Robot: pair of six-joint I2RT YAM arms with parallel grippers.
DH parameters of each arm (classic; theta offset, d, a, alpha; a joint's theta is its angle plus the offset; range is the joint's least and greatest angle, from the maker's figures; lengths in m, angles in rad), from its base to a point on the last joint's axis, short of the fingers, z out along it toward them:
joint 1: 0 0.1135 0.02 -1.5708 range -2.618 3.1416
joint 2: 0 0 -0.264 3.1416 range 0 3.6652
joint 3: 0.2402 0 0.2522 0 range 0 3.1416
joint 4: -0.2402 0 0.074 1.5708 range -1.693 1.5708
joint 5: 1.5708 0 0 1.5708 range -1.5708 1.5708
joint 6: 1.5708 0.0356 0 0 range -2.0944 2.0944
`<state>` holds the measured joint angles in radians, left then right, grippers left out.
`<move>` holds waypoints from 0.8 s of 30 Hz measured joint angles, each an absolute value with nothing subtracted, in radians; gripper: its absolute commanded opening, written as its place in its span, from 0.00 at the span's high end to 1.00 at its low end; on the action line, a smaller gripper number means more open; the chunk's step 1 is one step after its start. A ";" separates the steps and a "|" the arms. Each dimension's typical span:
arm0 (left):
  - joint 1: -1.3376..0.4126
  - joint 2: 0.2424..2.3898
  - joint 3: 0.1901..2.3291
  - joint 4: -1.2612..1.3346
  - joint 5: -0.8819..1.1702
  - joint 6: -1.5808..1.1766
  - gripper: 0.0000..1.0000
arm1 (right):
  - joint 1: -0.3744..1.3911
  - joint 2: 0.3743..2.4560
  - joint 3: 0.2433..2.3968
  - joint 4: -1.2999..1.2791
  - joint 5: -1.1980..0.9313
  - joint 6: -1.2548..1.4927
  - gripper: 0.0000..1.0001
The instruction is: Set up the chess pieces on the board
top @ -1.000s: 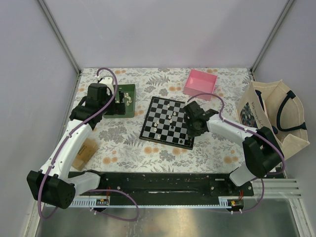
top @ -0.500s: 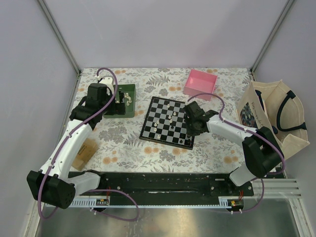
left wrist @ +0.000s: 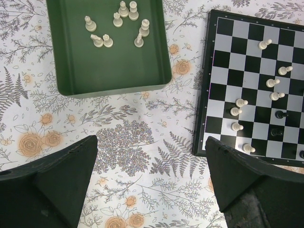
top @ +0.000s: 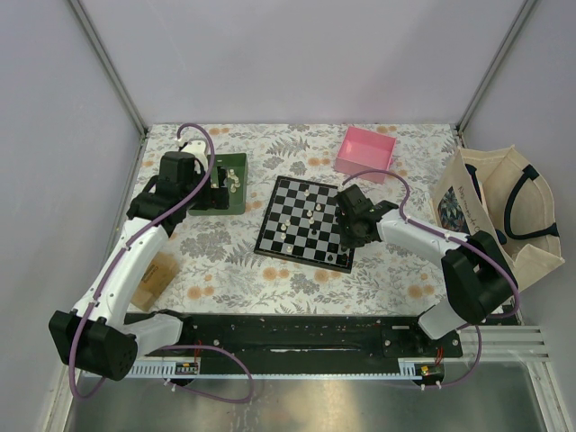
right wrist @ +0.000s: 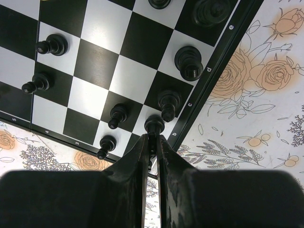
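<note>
Cream pieces (left wrist: 144, 31) lie in the green tray (left wrist: 76, 71), the left gripper (left wrist: 151, 159) held spread and empty nearby. At the right edge of the board (right wrist: 95, 61) a black piece (right wrist: 154, 125), possibly a pawn, is pinched by the right gripper (right wrist: 152, 142); nothing has visibly shifted, so its placement seems pending.

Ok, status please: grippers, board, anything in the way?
Left gripper open, near green tray. Right gripper shut on black piece at board edge. White pieces in tray. Other black pieces close.
</note>
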<state>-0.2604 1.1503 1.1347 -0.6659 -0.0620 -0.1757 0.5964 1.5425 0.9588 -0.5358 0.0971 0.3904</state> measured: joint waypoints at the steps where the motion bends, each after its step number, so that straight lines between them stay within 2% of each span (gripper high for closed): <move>1: -0.260 1.151 1.135 -0.666 -0.061 -0.176 0.01 | 0.596 1.542 0.959 -0.536 0.097 0.390 0.96; 16: -0.260 1.156 1.135 -0.670 -0.055 -0.175 0.01 | 0.596 1.543 0.959 -0.537 0.097 0.390 0.91; 24: -0.260 1.156 1.135 -0.682 -0.048 -0.175 0.01 | 0.596 1.543 0.961 -0.544 0.097 0.390 0.99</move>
<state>-0.2600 1.1564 1.1347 -0.6823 -0.0483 -0.1753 0.5964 1.5433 0.9607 -0.5438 0.0967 0.3901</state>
